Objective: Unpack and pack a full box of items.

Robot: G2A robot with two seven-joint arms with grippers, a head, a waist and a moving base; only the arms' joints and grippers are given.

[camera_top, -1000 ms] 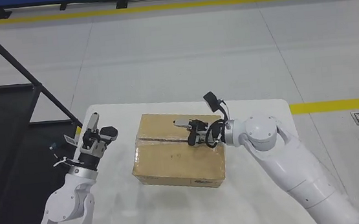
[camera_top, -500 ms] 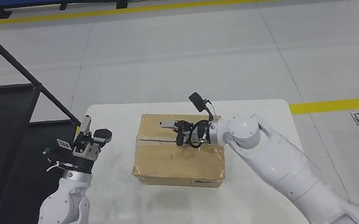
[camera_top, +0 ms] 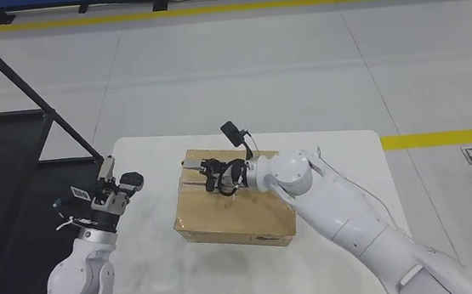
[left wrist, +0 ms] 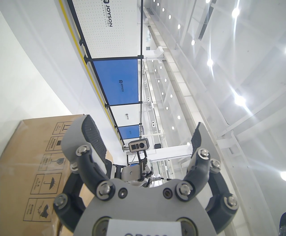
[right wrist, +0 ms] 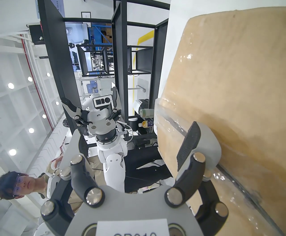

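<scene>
Top view
- Item 1: cardboard box (camera_top: pixel 240 208), closed. It stands on the counter (camera_top: pixel 340 158) about midway between the far and near edges, a little toward the left edge.
- Item 2: right hand (camera_top: pixel 208 168), over the box's top face near its far-left corner, with the arm stretched across the box from the right.
- Item 3: left hand (camera_top: pixel 113 186), at the counter's left edge, well apart from the box.

Left wrist view
- My left hand is released: both fingers are spread wide with nothing between them, and they point upward toward the ceiling.
- One side of the box, printed with handling symbols, sits just beside one finger. I cannot tell whether they touch.

Right wrist view
- My right hand is released and grasps nothing, its fingers set wide.
- One finger (right wrist: pixel 196 143) lies at the box's top face beside the clear tape seam (right wrist: pixel 232 181) running along the lid. The other finger is up in the air above the first.
- I cannot confirm contact between the finger and the cardboard.
</scene>
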